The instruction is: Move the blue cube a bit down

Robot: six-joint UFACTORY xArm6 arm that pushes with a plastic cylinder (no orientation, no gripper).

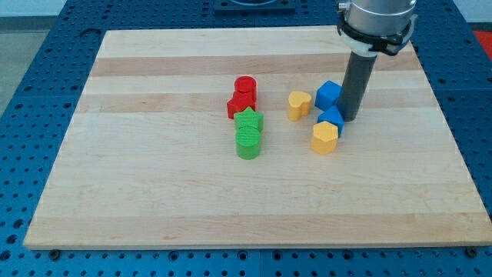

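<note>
The blue cube point(328, 95) sits right of the board's centre. My tip point(350, 118) stands just to the cube's right and slightly below it, close against its right side. A second blue block point(331, 118) lies directly below the cube, touching the rod's left side. A yellow hexagonal block point(324, 138) lies just under that blue block. A yellow heart-shaped block point(299, 105) sits left of the blue cube.
A red cylinder point(245, 86) and a red star-like block point(239, 105) stand left of centre, with a green star point(249, 120) and a green cylinder point(248, 144) below them. The wooden board point(154, 169) rests on a blue perforated table.
</note>
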